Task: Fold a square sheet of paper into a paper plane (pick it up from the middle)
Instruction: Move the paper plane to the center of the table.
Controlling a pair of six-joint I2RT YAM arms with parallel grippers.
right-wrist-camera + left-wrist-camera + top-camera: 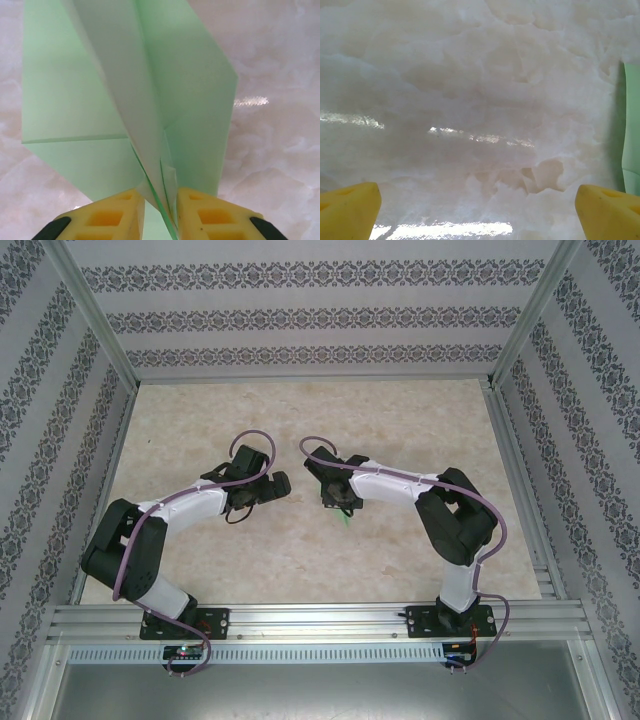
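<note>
Closing on the paper plane [150, 100] low on its centre crease, the right gripper [161, 199] has its 2 yellow fingers [117, 215] still a little apart around the folded keel, with thin green layers loose between them. Beyond the fingers the pale green paper fans out into 2 wing panels. A long slanted fold runs up the middle, and a cross edge shows on the left panel. I judge the folding to be late: the dart shape is there, but the wings stand loose and uneven. The next move probably calls for a second hold on 1 wing, or a press along the crease, without the right grip slipping. The left gripper [477, 210] is released, its fingers [350, 207] spread wide over bare marbled tabletop [470, 100] with nothing between them. A strip of the green paper shows at the right edge of that view, just beside its right finger, so the arm would need to shift that way. The right wrist view gives the folds and the closing fingers. The top view gives the layout instead: both grippers [270, 488] [340, 502] near each other at mid-tabletop, the paper a green speck [347, 521] under the right one.
</note>
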